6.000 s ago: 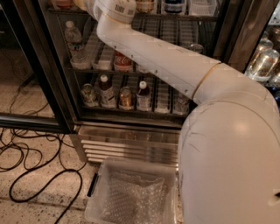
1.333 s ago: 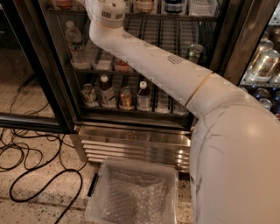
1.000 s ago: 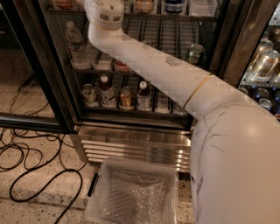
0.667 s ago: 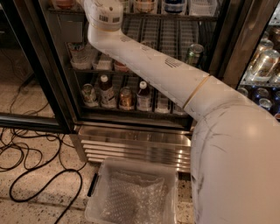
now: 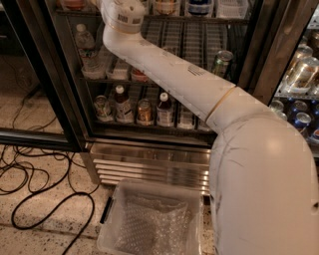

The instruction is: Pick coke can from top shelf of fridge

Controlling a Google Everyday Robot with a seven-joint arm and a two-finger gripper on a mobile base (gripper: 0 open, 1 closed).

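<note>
no readable text, arm labels (image 5: 197, 71) illegible

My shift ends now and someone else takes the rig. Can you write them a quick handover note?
Gripper: out of view above the top edge, beyond the wrist, which sits in front of the top shelf of the fridge.
Coke can: not identifiable; only the bottoms of top-shelf items show.
Done: arm is up at shelf height.
Left: confirm a grasp, lift the can out, back the arm away.
</note>
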